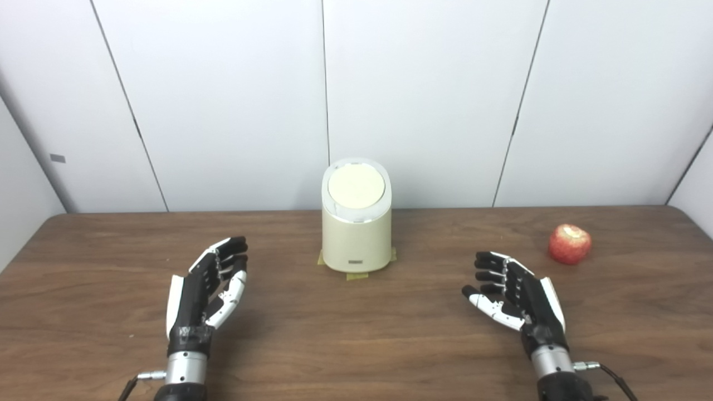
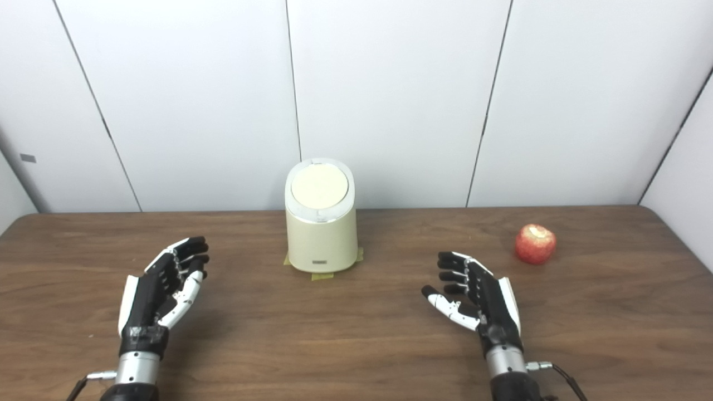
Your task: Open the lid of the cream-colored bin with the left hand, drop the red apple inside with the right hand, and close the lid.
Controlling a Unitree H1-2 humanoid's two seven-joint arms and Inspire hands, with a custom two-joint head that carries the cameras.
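A cream-colored bin [image 1: 356, 239] stands upright at the middle back of the wooden table [image 1: 356, 345], its round lid [image 1: 356, 186] lying flat and closed on top. A red apple [image 1: 569, 244] rests on the table to the right of the bin. My left hand [image 1: 209, 287] hovers over the near left of the table, open, palm turned inward, holding nothing. On the near right my right hand [image 1: 512, 292] is open too, a short way in front of and left of the apple, not touching it.
Yellow tape marks [image 1: 356, 275] show under the bin's base. White wall panels [image 1: 423, 100] rise right behind the table's far edge. The table's rounded right corner [image 1: 682, 214] lies beyond the apple.
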